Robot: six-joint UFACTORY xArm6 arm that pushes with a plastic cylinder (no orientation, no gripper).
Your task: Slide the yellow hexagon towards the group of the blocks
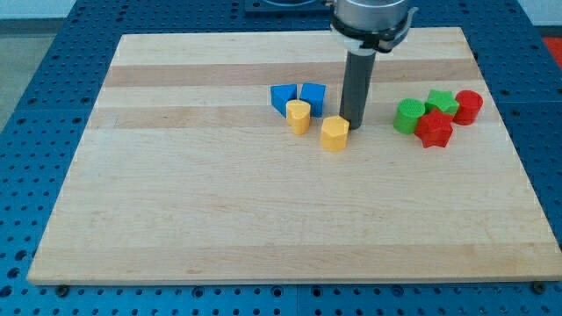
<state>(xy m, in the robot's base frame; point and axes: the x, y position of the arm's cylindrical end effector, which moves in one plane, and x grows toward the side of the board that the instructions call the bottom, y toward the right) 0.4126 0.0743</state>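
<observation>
The yellow hexagon (pixel 334 133) lies near the board's middle, just right of a yellow heart (pixel 299 116). Two blue blocks (pixel 283 96) (pixel 313 96) sit behind that heart toward the view's top. My tip (pixel 353 128) stands at the hexagon's upper right edge, touching or nearly touching it. The dark rod rises from there toward the view's top.
A second cluster lies at the view's right: a green cylinder (pixel 408 115), a green star (pixel 442 102), a red star (pixel 434 129) and a red cylinder (pixel 468 106). The wooden board (pixel 263 219) rests on a blue perforated table.
</observation>
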